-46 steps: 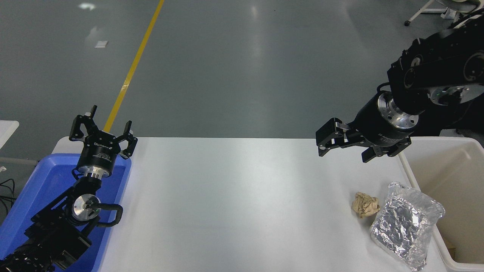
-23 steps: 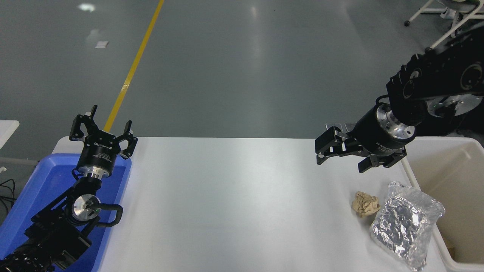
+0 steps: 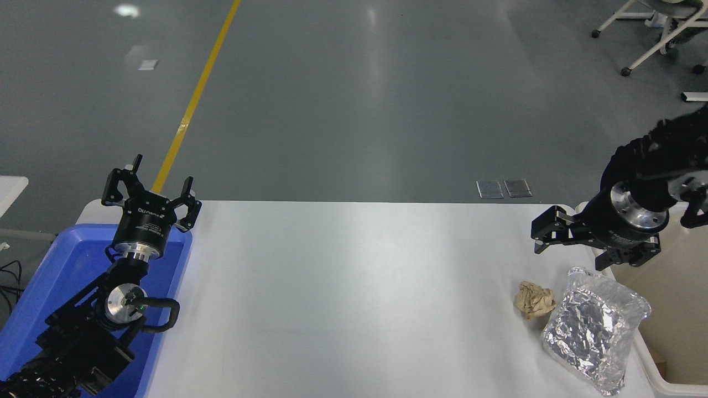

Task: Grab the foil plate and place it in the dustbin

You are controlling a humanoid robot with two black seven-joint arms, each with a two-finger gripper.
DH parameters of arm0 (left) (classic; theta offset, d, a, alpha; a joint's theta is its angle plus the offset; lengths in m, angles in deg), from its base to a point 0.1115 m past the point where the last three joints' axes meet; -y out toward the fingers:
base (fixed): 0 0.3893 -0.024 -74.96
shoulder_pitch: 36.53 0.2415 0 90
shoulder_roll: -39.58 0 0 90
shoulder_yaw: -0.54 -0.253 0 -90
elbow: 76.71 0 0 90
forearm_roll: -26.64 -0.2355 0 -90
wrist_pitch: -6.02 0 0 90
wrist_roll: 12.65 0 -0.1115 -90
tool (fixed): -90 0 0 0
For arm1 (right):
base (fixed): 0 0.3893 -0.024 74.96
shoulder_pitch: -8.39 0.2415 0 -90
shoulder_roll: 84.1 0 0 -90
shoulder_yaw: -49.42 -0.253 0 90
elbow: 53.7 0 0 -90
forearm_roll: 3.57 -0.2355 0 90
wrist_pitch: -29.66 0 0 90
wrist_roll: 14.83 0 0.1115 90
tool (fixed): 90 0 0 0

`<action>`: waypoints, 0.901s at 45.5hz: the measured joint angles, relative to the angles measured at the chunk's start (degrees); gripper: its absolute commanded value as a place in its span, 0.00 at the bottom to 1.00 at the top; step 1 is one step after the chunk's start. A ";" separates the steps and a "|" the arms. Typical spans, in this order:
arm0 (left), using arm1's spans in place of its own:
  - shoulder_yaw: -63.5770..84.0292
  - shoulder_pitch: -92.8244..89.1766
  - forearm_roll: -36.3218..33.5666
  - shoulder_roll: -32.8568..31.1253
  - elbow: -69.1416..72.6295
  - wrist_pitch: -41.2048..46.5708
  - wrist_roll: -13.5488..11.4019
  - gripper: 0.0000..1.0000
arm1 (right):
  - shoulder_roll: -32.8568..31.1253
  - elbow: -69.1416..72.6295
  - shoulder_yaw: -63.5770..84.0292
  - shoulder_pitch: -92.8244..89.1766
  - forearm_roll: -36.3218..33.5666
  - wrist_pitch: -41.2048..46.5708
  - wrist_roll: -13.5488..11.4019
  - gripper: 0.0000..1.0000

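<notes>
At table's right edge: foil plate (image 3: 594,329) lies flat, touching dustbin (image 3: 672,287) wall | right gripper (image 3: 575,243) spread, empty, above it | left gripper (image 3: 149,196) spread, parked over blue tray (image 3: 33,293) | risk: thin foil crumples/slips in pinch; paper ball (image 3: 535,299) close, could get nudged.

Plate (image 3: 593,329) near right on counter (image 3: 354,287), edge over bin (image 3: 672,293) rim; paper ball (image 3: 534,299) just left; tray (image 3: 38,293) far left.
</notes>
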 measured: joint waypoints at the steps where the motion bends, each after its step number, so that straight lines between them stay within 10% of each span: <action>1: 0.00 0.00 -0.02 0.00 -0.01 0.00 0.00 0.98 | -0.50 -0.15 0.20 -0.72 0.02 -0.56 0.02 1.00; 41: 0.00 0.00 0.00 -0.01 0.00 0.00 0.05 0.98 | -10.22 -8.83 -8.63 -30.77 -1.09 -28.99 0.01 1.00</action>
